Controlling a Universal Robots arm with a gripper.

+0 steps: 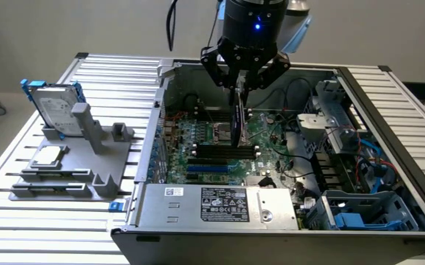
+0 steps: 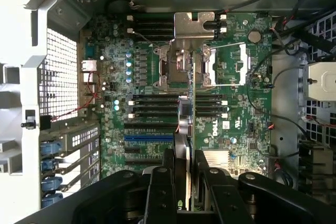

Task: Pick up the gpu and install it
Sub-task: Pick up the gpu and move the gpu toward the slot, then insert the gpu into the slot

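Observation:
My gripper [image 1: 240, 86] hangs over the open computer case [image 1: 153, 127], shut on the gpu [image 1: 239, 117]. I hold the card edge-on and vertical, with its lower edge well above the motherboard [image 1: 271, 149] near the black memory slots. In the wrist view the gpu [image 2: 187, 124] runs as a thin line out from between my fingers [image 2: 160, 192]. Its silver end bracket [image 2: 194, 24] lies at the far end, over the processor socket area. The gripper [image 2: 185, 184] grips the card's near end. A blue expansion slot [image 2: 149, 137] lies on the board beside the card.
On the exterior view's left, a grey fixture [image 1: 75, 165] holds a silver hard drive with a blue frame [image 1: 53, 107] and a small square chip [image 1: 50, 156]. The power supply [image 1: 212, 204], drive cages [image 1: 360, 212] and cables [image 1: 378, 160] crowd the case's near and right sides.

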